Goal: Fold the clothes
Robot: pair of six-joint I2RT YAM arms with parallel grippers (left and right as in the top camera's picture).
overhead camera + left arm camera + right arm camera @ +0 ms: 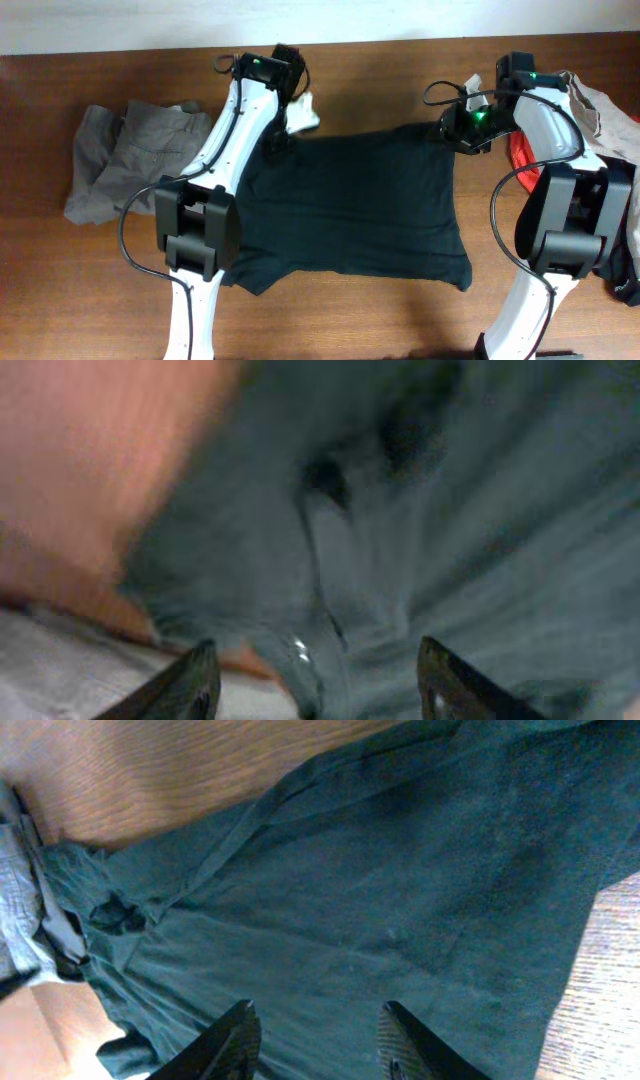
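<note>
We see the left arm (215, 150) and right arm (555, 125) in white shells with chunky black joint housings. Black cables (125, 225) loop alongside and green lights (258, 66) glow near the wrists. The left gripper (315, 660) and right gripper (315, 1020) have dark tapered fingers (232, 1040).

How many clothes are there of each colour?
Black T-shirt: 1
Grey trousers: 1
Red cloth: 1
Beige cloth: 1
Total: 4
A dark bit at the right edge is too hidden to count.
</note>
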